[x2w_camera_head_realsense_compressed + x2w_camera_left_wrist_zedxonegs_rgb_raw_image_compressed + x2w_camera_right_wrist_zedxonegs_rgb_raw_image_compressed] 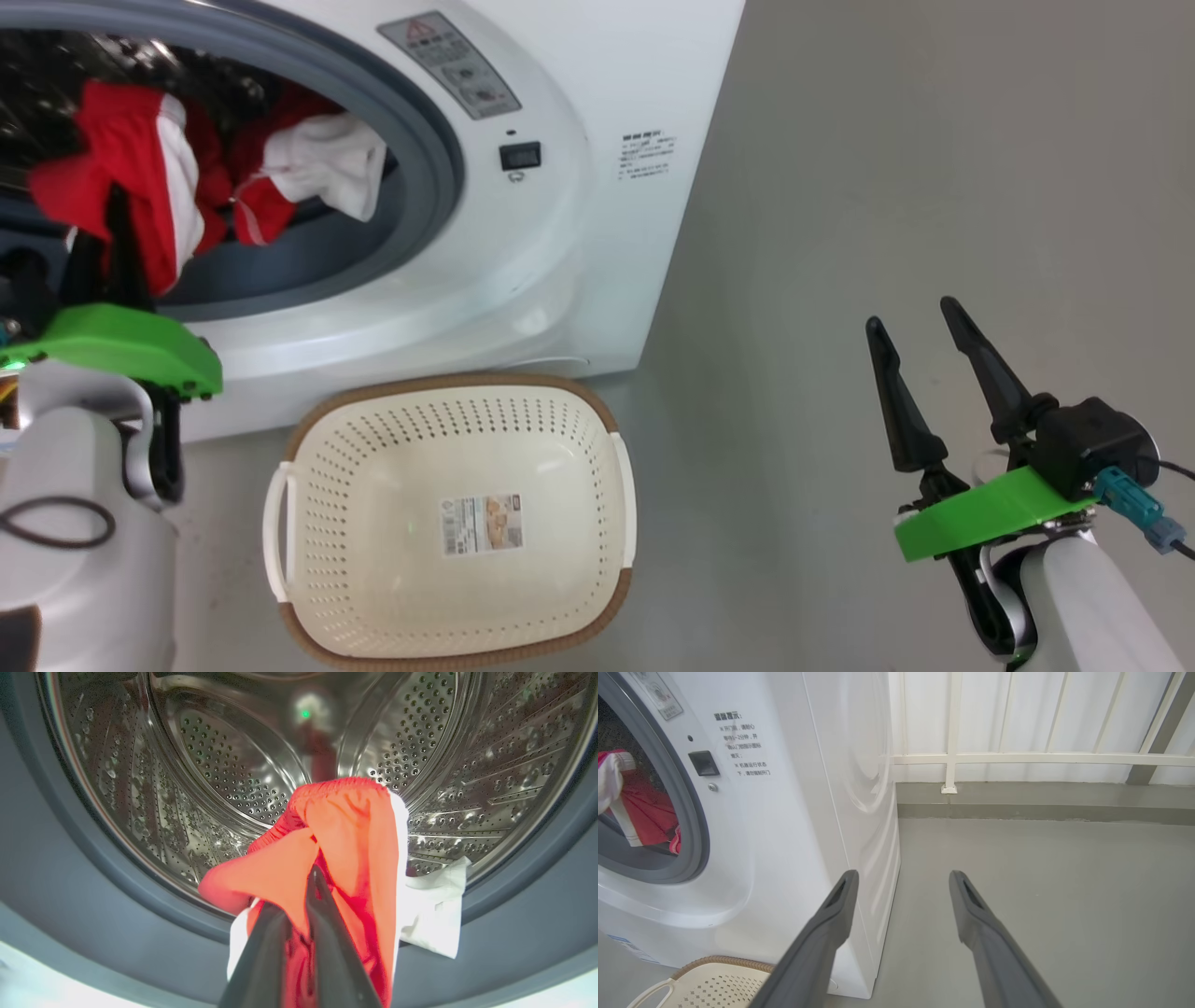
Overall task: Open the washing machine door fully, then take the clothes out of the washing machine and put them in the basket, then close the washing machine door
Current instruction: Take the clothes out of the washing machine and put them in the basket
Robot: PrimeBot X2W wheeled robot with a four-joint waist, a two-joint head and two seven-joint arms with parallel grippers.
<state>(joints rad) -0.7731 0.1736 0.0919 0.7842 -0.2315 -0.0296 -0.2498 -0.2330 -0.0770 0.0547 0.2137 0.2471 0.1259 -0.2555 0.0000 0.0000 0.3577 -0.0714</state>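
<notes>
Head view: the left tool (112, 219) reaches into the mouth of the big white boxy front-loading washing machine (579, 233). Its two dark fingers are pinched on a soft bright red garment with a white side panel (131, 159), which is lifted at the mouth with its lower end hanging in front of the grey rubber ring (439, 140). A second red-and-white garment (317, 168) lies just beside it, inside the opening. The small cream perforated plastic basket with a brown woven-look rim (448, 385) stands on the grey floor (840, 140) right below the mouth. I judge it was placed there so a lifted piece needs only a short carry. No clothes are in it yet; a sticker shows on its bottom. The right tool (912, 315) hovers well apart over the floor, jaws spread wide and holding nothing, probably parked out of the working arm's way. Left wrist view: the fingers are closed on a fold of red cloth, with the perforated steel drum (224, 765) behind. A white piece lies right of the grip; I cannot tell which garment it belongs to. Right wrist view: the jaws are wide apart and empty, pointing past the machine's side toward a white railing (1017, 758). Judgement: the first garment is being taken out.
</notes>
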